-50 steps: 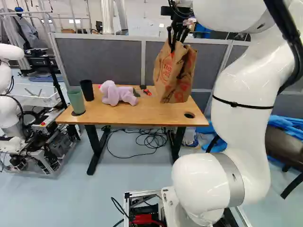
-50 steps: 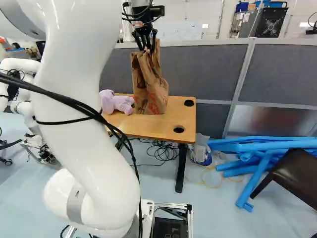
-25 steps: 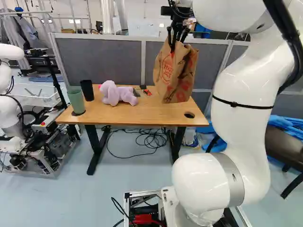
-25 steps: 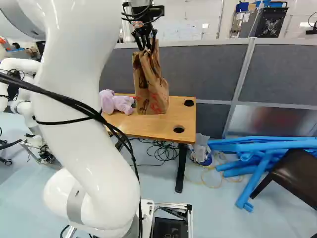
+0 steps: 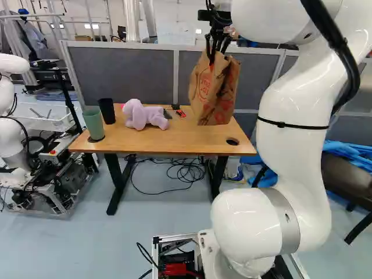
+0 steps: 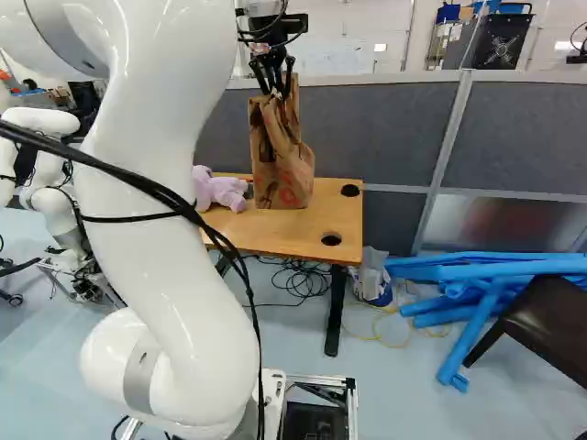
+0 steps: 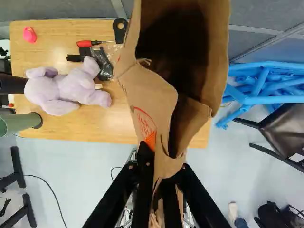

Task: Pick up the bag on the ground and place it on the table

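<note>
The creased brown paper bag (image 5: 209,96), its mouth gaping, hangs upright over the table, pinched at its crumpled rim between the fingers of the black gripper (image 5: 214,57); whether its base touches the wood I cannot tell. The smooth wood-topped table (image 5: 168,141) also bears a soft lilac plush toy (image 5: 138,116), a tapered green cup (image 5: 93,124) and a black cup (image 5: 107,111), and behind it stands a grey panelled partition (image 5: 125,72).

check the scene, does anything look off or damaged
The paper bag looks creased, its mouth bent out of shape, one side folded inward. Black cables lie in an untidy tangle beneath the table. Nothing looks spilled.
</note>
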You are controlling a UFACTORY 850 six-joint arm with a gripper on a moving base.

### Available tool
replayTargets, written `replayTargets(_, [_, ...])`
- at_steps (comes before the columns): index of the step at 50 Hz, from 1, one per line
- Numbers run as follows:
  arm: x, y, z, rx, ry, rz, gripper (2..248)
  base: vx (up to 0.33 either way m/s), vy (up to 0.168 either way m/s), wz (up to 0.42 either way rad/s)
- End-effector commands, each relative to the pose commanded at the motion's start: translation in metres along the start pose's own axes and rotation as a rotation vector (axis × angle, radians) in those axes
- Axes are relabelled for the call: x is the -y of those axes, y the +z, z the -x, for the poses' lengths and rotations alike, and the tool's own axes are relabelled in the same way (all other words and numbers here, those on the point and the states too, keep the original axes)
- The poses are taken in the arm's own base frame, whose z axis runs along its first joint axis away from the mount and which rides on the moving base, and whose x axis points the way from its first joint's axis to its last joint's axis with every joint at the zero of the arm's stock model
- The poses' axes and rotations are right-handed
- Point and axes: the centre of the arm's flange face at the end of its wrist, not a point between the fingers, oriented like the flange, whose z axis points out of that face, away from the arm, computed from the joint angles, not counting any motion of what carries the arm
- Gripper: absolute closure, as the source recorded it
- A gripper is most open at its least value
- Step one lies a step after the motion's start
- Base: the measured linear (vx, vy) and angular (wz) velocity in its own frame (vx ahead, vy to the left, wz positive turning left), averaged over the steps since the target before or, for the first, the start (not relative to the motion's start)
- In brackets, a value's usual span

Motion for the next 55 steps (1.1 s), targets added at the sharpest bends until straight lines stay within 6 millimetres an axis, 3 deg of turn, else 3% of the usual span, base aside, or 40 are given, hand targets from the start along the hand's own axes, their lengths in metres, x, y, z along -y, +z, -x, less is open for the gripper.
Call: replayTargets(55, [-0.014,0.099,-0.067,0.099,0.02,0.003,226,0.0,0.0,0.0])
